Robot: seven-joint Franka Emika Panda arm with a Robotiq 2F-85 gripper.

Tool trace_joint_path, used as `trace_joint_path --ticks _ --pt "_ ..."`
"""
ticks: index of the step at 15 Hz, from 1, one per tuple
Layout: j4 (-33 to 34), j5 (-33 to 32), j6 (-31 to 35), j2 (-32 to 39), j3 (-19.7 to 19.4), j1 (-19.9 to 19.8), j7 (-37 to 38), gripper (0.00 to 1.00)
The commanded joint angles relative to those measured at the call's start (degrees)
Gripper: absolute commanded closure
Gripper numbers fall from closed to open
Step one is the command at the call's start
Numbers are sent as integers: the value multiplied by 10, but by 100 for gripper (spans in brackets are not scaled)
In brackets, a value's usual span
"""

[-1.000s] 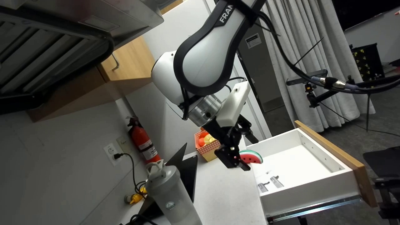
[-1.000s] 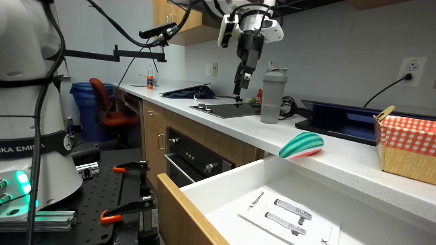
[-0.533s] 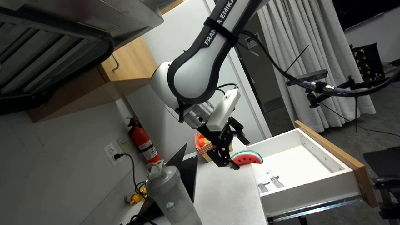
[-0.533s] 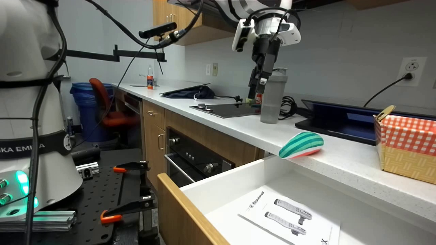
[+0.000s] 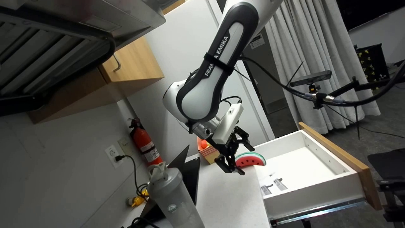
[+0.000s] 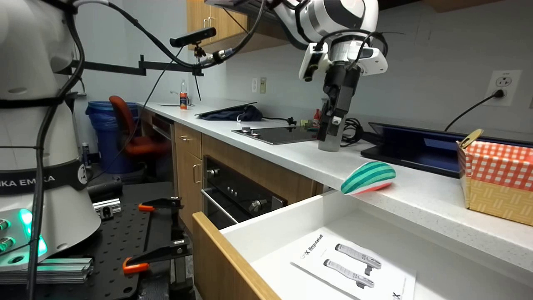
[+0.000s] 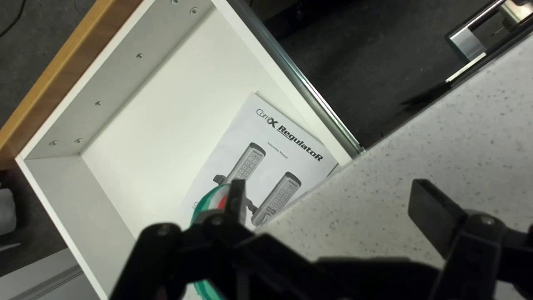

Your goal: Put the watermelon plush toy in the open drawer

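Observation:
The watermelon plush toy [image 6: 369, 178] lies on the counter's edge, its striped green rind showing and one end sticking out over the drawer. Its red face with dark specks shows in an exterior view [image 5: 251, 161]. The open drawer [image 5: 313, 190] stands pulled out below the counter; its inside also shows in the wrist view [image 7: 158, 104]. My gripper [image 6: 328, 136] is above the counter, beside the toy and apart from it. In the wrist view my gripper [image 7: 331, 198] is open with nothing between its fingers. The left finger hides most of the toy [image 7: 204, 204] there.
A printed booklet [image 7: 287, 154] lies in the drawer. A checkered basket box [image 6: 495, 179] and an open laptop [image 6: 416, 152] stand on the counter [image 6: 437, 196]. A tall grey bottle [image 5: 177, 196] stands behind my gripper. A range hood [image 5: 63, 57] hangs overhead.
My gripper has come down toward the counter and moved closer to the toy, rightward in an exterior view. The toy and the drawer have not moved.

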Motion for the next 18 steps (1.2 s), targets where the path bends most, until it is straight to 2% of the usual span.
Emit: trace_joint_path --ticks 1,2,3,4,9,13,14,18 --pt "48 -12 2 37 -15 3 0 0" --pt "57 -10 2 43 -17 3 -2 0" --pt "64 -9 1 47 -19 3 -2 9" --pt "69 -11 2 50 -21 4 -3 26" --pt "90 -9 15 62 -28 1 -3 66" --pt "87 3 67 67 -34 -7 -6 95" --pt "81 8 84 65 -35 -11 -10 99" --pt "53 19 140 55 -36 -21 -29 100"
